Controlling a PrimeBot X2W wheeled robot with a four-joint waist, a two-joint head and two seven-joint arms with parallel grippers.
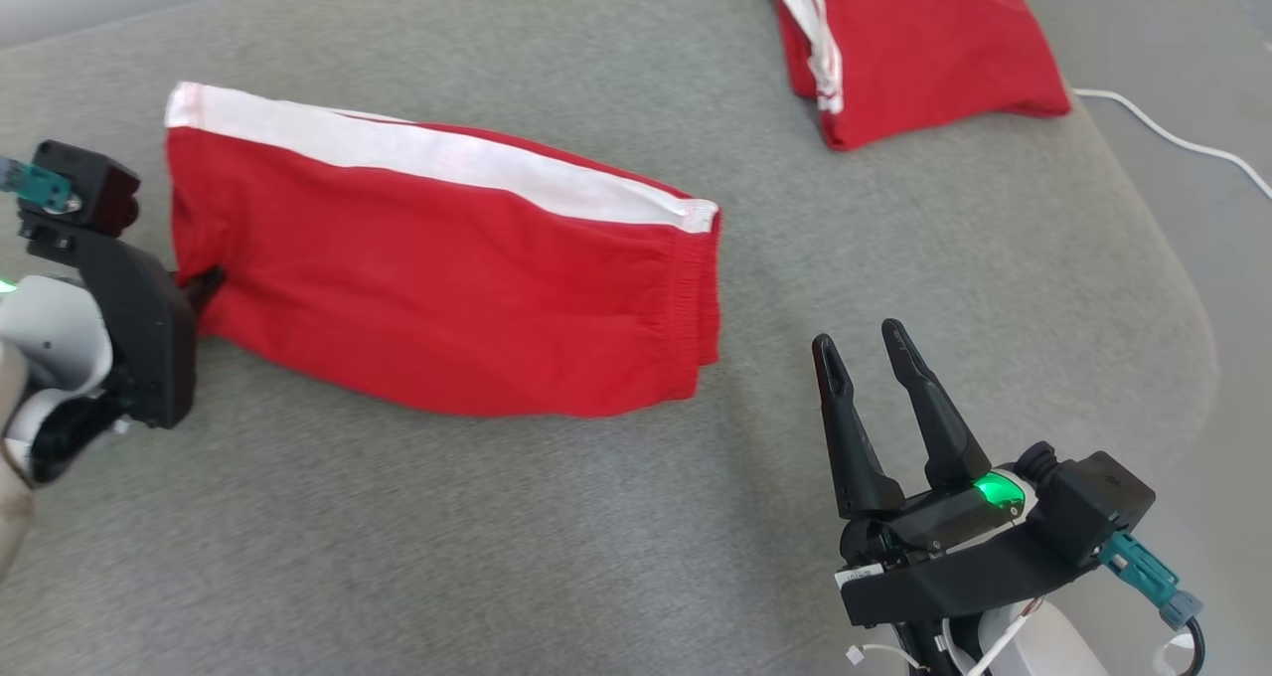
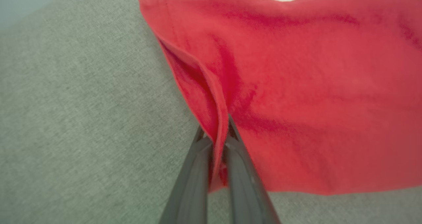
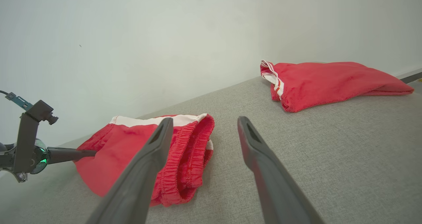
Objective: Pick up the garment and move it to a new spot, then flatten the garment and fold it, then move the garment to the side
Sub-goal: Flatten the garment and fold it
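Your left claw [image 1: 207,284] is pinched shut on the left hem of the red shorts [image 1: 447,298], which lie folded, white stripe on the far side, left of centre on the grey worktop [image 1: 497,557]. Your right claw [image 1: 863,343] hangs wide open and empty, near and right of their waistband. A second folded red garment [image 1: 924,40] sits far right, well apart

Red white-striped garment [image 1: 447,308], seemingly folded flat
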